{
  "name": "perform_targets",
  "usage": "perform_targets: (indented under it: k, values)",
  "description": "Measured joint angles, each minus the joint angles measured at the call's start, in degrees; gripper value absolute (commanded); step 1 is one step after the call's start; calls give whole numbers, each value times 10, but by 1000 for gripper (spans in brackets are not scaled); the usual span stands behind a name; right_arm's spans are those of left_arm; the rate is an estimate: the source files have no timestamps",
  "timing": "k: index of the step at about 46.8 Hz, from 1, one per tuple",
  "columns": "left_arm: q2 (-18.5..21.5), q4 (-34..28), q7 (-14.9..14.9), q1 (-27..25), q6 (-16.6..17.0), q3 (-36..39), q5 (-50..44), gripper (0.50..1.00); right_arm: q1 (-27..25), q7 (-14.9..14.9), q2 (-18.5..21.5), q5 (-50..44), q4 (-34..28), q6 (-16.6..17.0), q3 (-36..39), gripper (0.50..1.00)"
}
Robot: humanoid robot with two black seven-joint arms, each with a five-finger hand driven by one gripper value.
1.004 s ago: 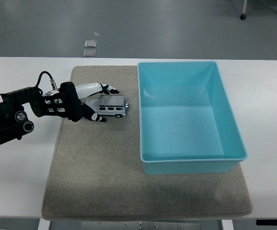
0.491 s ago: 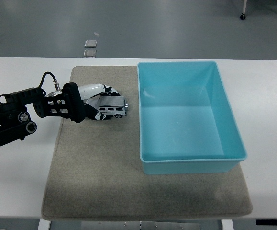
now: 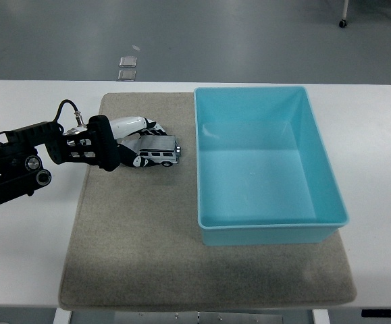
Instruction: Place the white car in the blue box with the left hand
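The left hand (image 3: 124, 145) is being closed around the white car (image 3: 156, 152), left of centre in the frame. Compared with a second ago, the hand has been moved slightly toward the car, and its white fingers (image 3: 133, 124) are now being wrapped over the roof and near side, where earlier they were already around it, but wider open. The car is still being carried by the grey mat (image 3: 148, 256), just left of the blue box (image 3: 266, 162), not touching its wall. A grasp is judged to be forming; the lift and the carry rightward over the box rim are not yet done. The box is being left empty. The right hand is not being shown. No brand, label or writing is being made out anywhere; the car's markings are too small.
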Motion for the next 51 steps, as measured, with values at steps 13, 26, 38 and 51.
perform_targets:
  k: [13,26,38,51]
  values:
    - [1,0,-2,-1,-1,0,23,500,0,0,0,0,0,0,0,936]
    - [11,-13,-4,-1,-3,0,24,500,0,0,0,0,0,0,0,936]
    - [33,-11,-4,-20,23,-11,20,500,0,0,0,0,0,0,0,936]
    - [44,-18,-2,-105,13,-13,15,500,0,0,0,0,0,0,0,936]
